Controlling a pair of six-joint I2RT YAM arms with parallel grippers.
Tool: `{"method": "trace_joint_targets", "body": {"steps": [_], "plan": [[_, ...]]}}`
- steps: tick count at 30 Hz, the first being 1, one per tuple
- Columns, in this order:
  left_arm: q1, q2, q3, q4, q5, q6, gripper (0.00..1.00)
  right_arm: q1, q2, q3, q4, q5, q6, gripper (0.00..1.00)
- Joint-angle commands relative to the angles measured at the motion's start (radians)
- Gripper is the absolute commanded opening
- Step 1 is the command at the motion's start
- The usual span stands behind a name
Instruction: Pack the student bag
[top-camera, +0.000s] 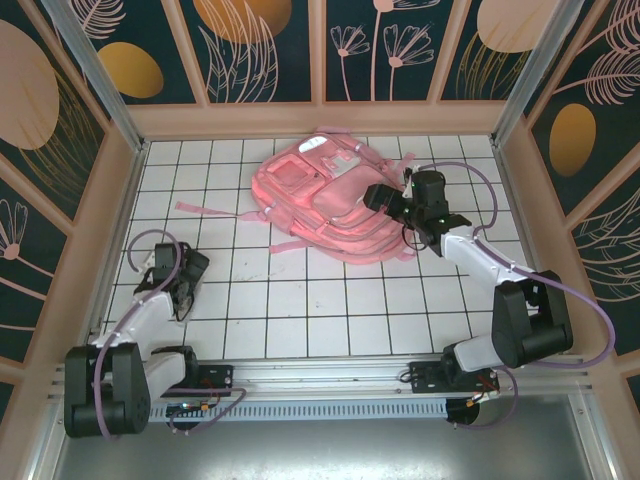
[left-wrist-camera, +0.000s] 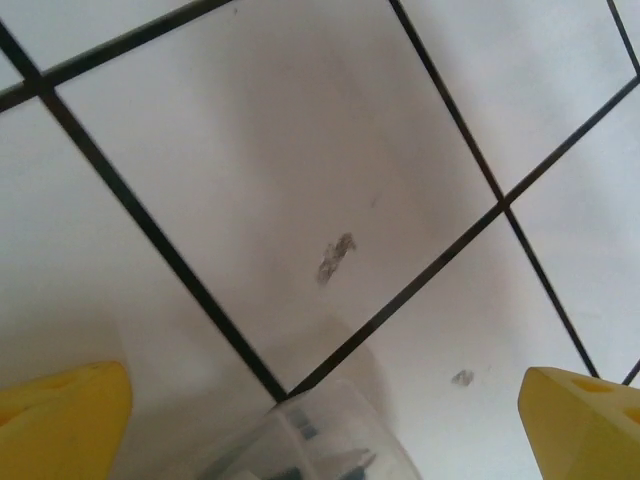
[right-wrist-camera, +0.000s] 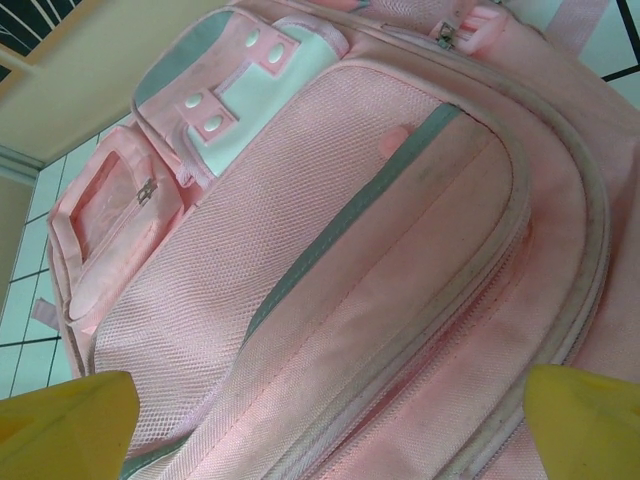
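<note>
- Top external view showed the white tiled bench (top-camera: 300, 330) with dark grid lines, walled in by a wooden frame.
- The student bag (top-camera: 330, 200) lay flat on the far middle of the bench, front side up. In the right wrist view, the student bag (right-wrist-camera: 400, 260) showed pink mesh fabric, a grey strip and a pale panel with oval patches.
- The right arm reached from its base at the near right to the bag's right edge. The right gripper (top-camera: 380, 197) hung just over the bag with its jaws spread wide, holding nothing. In the right wrist view, the right gripper (right-wrist-camera: 320, 430) had one yellow finger at each bottom corner, with the bag's fabric between them.
- The left arm stayed folded at the near left. The left gripper (top-camera: 185, 272) was low over a clear plastic item on the tiles, well apart from the bag. In the left wrist view, the left gripper (left-wrist-camera: 320, 425) was wide open and empty.
- A loose pink strap (top-camera: 215, 210) trailed from the bag's left side across the tiles.
- A small grey scuff (left-wrist-camera: 336, 257) marked one tile under the left gripper.
</note>
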Motion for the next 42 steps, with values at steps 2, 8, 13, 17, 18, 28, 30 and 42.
{"method": "trace_joint_targets", "body": {"steps": [2,8,13,17,18,28,30,42], "plan": [[-0.071,-0.061,-0.076,0.015,0.153,-0.18,0.99,0.029,-0.007,0.048,-0.02,0.044,-0.019,0.99],[-0.29,-0.028,-0.06,0.144,0.162,-0.385,0.99,0.064,0.016,0.077,-0.034,0.058,-0.023,0.99],[-0.473,0.142,0.021,0.289,0.163,-0.484,0.99,0.1,0.037,0.101,-0.063,0.083,-0.028,0.99],[-0.545,0.305,0.126,0.371,0.177,-0.465,0.99,0.128,0.055,0.119,-0.083,0.089,-0.034,0.99],[-0.549,0.332,0.144,0.389,0.185,-0.459,0.99,0.132,0.061,0.123,-0.088,0.079,-0.035,0.99],[-0.494,0.362,0.237,0.398,0.167,-0.36,0.99,0.264,0.165,0.214,-0.188,0.055,-0.106,0.99],[-0.431,0.354,0.24,0.387,0.183,-0.309,0.99,0.31,0.187,0.244,-0.211,0.06,-0.17,0.99],[-0.124,0.353,0.344,0.315,0.172,-0.026,0.99,0.581,0.398,0.493,-0.43,0.041,-0.386,0.99]]}}
